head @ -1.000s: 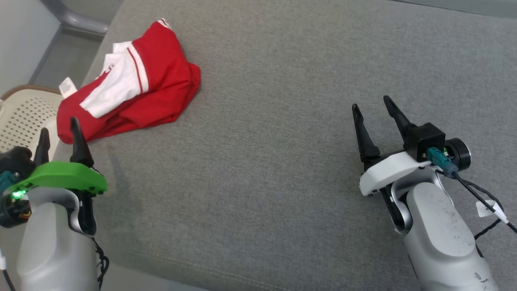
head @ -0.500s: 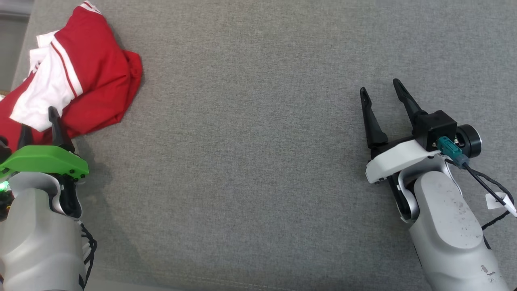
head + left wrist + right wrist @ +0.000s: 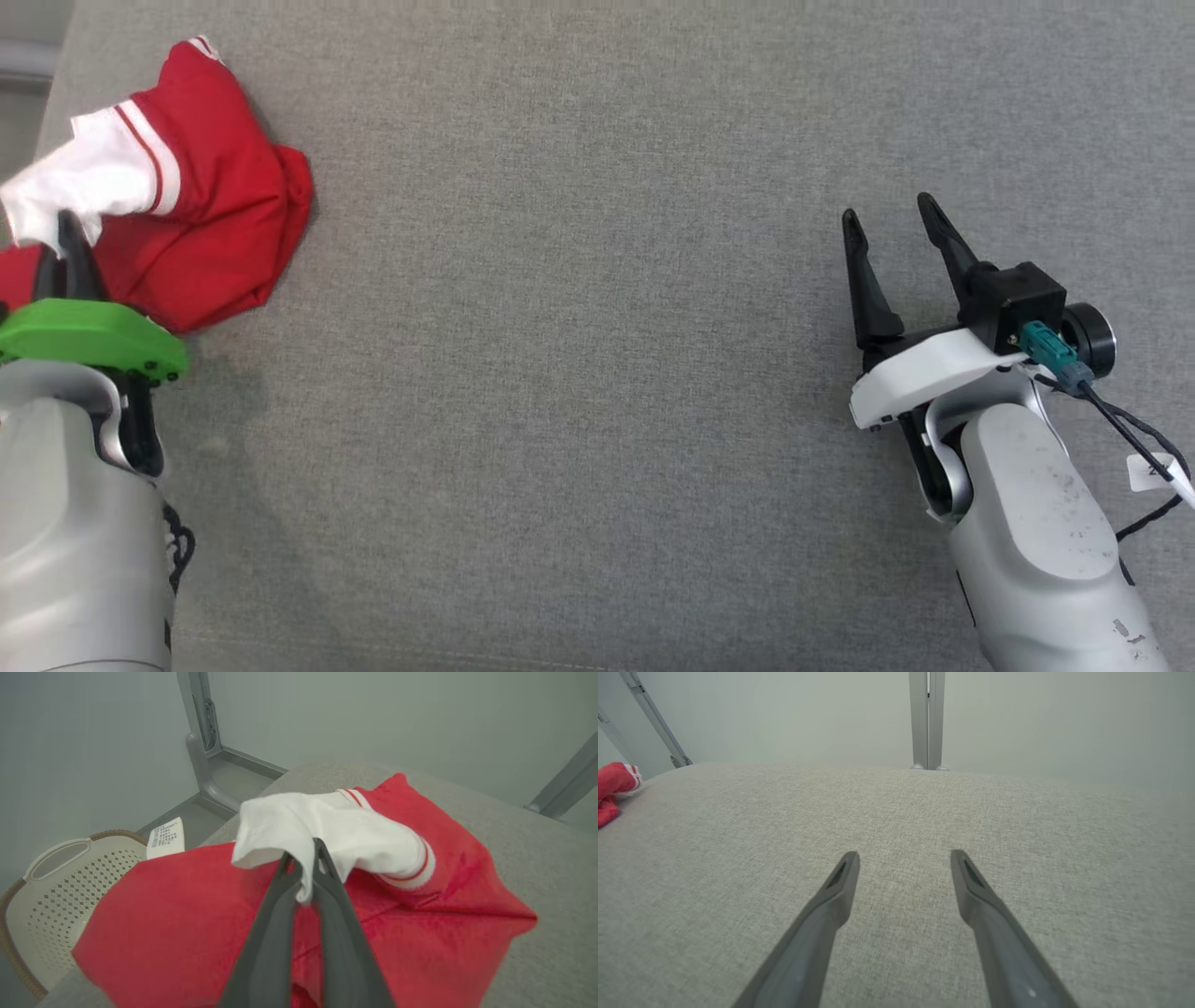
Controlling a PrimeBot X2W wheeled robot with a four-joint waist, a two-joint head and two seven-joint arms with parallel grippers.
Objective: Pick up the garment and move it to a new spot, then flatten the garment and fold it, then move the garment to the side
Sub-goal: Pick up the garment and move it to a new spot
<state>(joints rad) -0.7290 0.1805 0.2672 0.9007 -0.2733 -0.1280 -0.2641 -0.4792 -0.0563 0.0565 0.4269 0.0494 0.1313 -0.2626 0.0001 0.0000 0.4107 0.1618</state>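
A crumpled red garment (image 3: 205, 233) with a white sleeve (image 3: 84, 182) lies at the far left of the grey padded surface (image 3: 579, 327). My left gripper (image 3: 61, 233) is shut on the white sleeve; in the left wrist view the white cloth (image 3: 327, 830) is pinched between the closed fingers of that gripper (image 3: 303, 854), with red fabric (image 3: 420, 933) spread below. Over bare surface at the right, my right gripper (image 3: 892, 215) stands open with nothing between its fingers. From the right wrist, that gripper (image 3: 903, 856) points along the surface, and the garment (image 3: 612, 788) is a small red lump far left.
A perforated cream basket (image 3: 51, 891) stands off the surface's left edge, with a white printed tag (image 3: 166, 837) near it. Grey metal frame legs (image 3: 205, 742) and a wall lie beyond the far edge.
The head camera has swung right, shifting the scene left. My left gripper reached the garment and shut on the white sleeve, which now lifts off the red cloth. The right gripper stays open.
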